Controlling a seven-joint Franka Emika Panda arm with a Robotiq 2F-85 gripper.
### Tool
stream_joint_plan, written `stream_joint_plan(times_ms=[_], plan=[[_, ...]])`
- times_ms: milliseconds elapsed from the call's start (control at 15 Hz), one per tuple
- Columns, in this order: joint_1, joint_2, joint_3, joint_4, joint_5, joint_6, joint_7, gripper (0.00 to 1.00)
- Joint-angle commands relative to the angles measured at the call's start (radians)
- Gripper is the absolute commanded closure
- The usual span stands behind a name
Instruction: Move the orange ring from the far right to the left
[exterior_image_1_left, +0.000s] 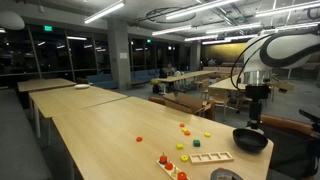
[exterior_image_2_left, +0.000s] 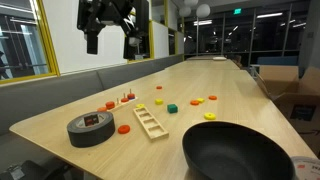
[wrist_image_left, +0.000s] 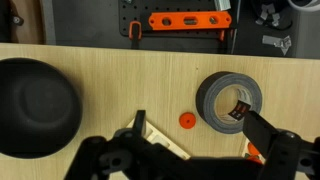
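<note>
One small round orange ring (wrist_image_left: 186, 120) beside matte grey tape roll (wrist_image_left: 229, 100).

Light wooden tabletop (wrist_image_left: 120, 70) ahead of the gripper (wrist_image_left: 195, 135) lies open. Grey duct-tape roll (wrist_image_left: 210, 95) obstructs beside one finger (wrist_image_left: 268, 140); round black bowl (wrist_image_left: 35, 105) stands well off opposite; pale slotted wooden tray (wrist_image_left: 165, 143) lies directly beneath.

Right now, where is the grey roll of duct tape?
In an exterior view the grey tape roll lies flat by the edge of the wooden table, picture-left, with a small orange disc beside it.
</note>
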Motion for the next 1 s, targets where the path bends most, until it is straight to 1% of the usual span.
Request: stream_joint_plan(times_ms=[0,400,667,933], plan=[[-0.005,0.001,0.005,0.003,0.003,-0.001,-0.003,0.0],[0.001,0.01,0.012,0.005,0.008,0.011,0.005,0.0],[0.04,0.094,0.079,0.017,0.054,0.119,0.082,0.0],[0.078,0.217,0.161,0.05,0.099,0.258,0.179,0.0]])
